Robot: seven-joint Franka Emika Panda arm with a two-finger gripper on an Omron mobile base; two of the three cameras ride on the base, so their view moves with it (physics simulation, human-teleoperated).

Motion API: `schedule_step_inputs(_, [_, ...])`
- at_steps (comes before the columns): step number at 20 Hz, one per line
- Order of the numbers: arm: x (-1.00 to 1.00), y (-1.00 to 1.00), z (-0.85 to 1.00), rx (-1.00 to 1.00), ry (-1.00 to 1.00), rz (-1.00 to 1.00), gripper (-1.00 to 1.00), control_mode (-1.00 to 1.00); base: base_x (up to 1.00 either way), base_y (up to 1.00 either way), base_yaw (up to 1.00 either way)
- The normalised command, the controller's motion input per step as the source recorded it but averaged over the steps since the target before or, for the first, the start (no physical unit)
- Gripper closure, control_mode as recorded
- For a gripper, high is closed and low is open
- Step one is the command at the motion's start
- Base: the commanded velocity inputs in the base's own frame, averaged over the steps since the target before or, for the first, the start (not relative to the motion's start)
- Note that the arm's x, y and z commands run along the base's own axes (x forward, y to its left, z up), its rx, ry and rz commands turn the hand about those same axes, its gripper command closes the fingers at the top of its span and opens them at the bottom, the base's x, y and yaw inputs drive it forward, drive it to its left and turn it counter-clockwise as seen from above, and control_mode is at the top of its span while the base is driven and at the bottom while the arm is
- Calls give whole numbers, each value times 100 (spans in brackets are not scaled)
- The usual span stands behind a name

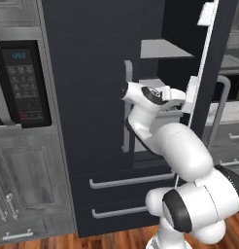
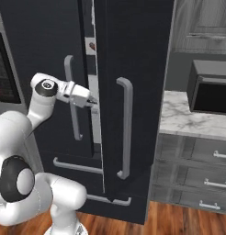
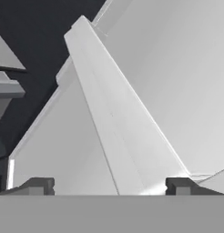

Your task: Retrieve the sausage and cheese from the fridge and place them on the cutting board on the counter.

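Fridge (image 1: 92, 73) black, right door swung open. From the left base view: pale grey shelves (image 1: 165, 48) visible inside the opening, with the arm reaching toward the open door's inner edge; a microwave (image 1: 22, 82) left of the fridge with a small lit display, digits too blurred to read. From the right base view: open door (image 2: 133, 92) seen from its outer face with its long grey handle (image 2: 126, 128); gripper (image 2: 93, 103) poking into the narrow gap between the two doors; a small reddish patch (image 2: 92, 46) higher up in that gap, possibly the sausage, too small to be sure. Marble counter (image 2: 188, 117) right of the fridge, carrying a dark appliance (image 2: 211, 89). From the hand view: fingertips (image 3: 38, 185) spread wide, nothing between them, close against pale door-shelf panels. Cheese and cutting board not made out.
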Motion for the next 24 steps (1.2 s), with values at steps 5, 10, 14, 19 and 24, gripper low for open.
schedule_step_inputs(5, [-69, -99, -8, 0, 12, -12, -100, -100, 0, 0, 0])
schedule_step_inputs(10, [-45, -99, -23, 0, 10, -8, -100, -100, 0, 0, 0])
schedule_step_inputs(14, [0, -65, -22, 0, -1, -1, -100, -100, 0, 0, 0])
schedule_step_inputs(19, [0, -31, -7, 2, -11, 0, -100, -100, 0, 0, 0])
schedule_step_inputs(24, [-7, 13, 0, 9, -20, 6, -100, -100, 0, 0, 0])
